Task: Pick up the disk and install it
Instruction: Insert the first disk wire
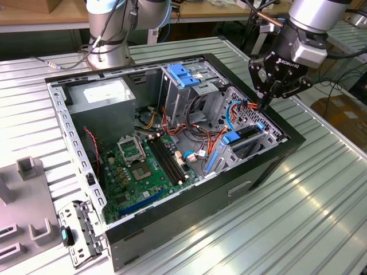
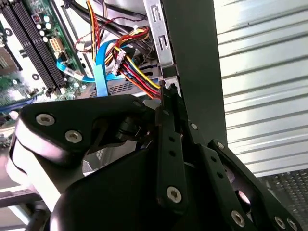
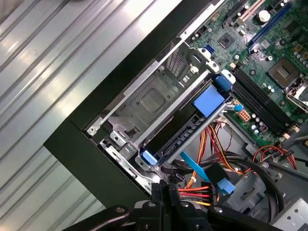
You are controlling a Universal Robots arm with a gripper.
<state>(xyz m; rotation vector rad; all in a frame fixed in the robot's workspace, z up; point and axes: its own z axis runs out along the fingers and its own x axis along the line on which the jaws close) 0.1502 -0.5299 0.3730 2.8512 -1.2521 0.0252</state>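
Gripper (image 1: 265,105), right of frame in the exterior view, fingers pinched on something thin, tips by the case (image 1: 200,215) wall above the caged disk (image 1: 248,133); risk: snagging the power cables (image 2: 137,67) beside it.

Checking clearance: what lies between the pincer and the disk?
In the first wrist view, the drive cage's metal edge and a black cable separate the pincer from the disk.
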